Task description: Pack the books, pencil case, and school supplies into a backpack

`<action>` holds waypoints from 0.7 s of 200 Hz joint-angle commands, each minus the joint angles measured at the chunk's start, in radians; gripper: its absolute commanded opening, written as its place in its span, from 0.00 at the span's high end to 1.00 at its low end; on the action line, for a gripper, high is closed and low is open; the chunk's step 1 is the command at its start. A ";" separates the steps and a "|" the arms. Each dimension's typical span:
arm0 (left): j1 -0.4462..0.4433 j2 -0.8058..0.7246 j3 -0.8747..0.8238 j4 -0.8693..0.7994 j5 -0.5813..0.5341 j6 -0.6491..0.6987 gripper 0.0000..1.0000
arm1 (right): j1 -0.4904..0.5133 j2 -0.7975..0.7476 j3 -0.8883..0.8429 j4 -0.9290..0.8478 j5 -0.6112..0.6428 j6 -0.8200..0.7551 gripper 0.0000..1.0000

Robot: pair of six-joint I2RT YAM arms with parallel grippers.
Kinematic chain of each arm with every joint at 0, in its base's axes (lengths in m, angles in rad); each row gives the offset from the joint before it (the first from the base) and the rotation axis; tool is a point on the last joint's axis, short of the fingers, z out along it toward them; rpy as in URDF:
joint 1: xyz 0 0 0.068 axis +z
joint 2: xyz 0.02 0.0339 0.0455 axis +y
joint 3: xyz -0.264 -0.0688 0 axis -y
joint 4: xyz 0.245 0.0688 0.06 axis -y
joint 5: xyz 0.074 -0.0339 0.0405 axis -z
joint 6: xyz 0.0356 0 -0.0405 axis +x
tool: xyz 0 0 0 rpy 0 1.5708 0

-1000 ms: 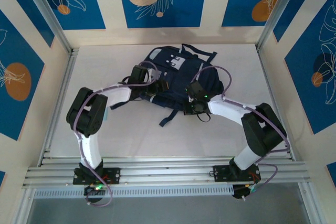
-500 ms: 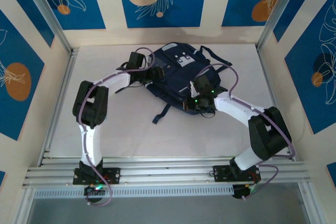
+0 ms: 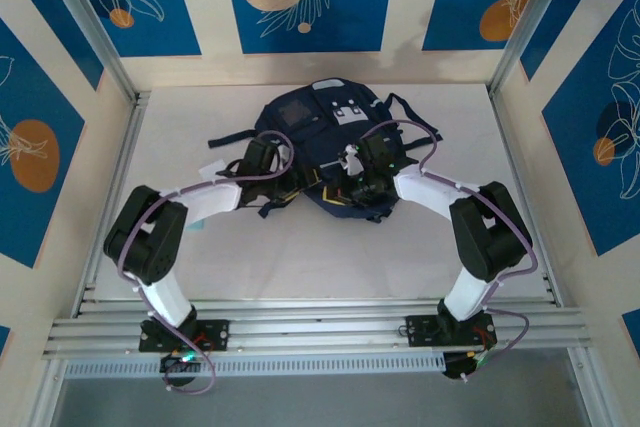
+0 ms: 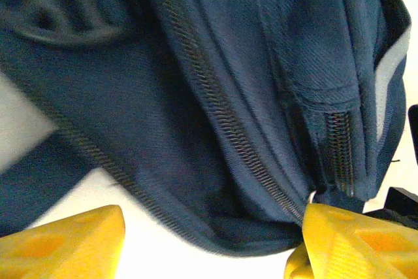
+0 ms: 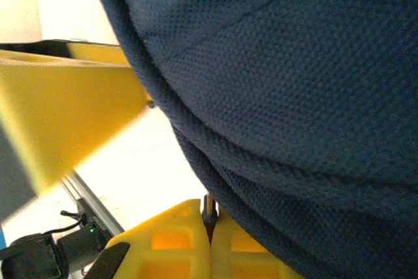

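Navy fabric backpack (image 3: 322,145), contents hidden.

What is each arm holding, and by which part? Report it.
Right jaws pinch a thin bit at the backpack's seam; left jaws stand open, holding nothing.

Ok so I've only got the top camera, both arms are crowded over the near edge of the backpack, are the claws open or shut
Observer: The right claw is shut, its yellow fingers pressed together right beside a corded seam of the backpack. I can't tell if anything is pinched.
Operator: And the left one?
Observer: The left claw is open, fingers wide apart, with the backpack's lower edge between them.
Operator: Is the zipper there closed?
Observer: The long zipper in the left wrist view looks open along the stretch in view.
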State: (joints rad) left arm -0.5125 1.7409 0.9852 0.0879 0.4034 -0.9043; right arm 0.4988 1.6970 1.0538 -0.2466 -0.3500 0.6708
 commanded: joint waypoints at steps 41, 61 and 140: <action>-0.025 0.158 0.095 0.193 -0.065 -0.075 0.72 | 0.046 -0.095 -0.051 -0.002 -0.036 0.001 1.00; -0.019 0.152 0.081 0.174 -0.077 -0.045 1.00 | 0.036 -0.119 -0.038 -0.162 0.043 -0.091 1.00; 0.001 0.070 0.063 0.003 -0.095 0.093 1.00 | -0.120 -0.106 0.107 -0.669 0.608 -0.352 1.00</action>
State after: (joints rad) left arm -0.5503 1.8519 1.0447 0.1783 0.4080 -0.9047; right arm 0.4465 1.6279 1.1225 -0.6575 0.0040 0.3920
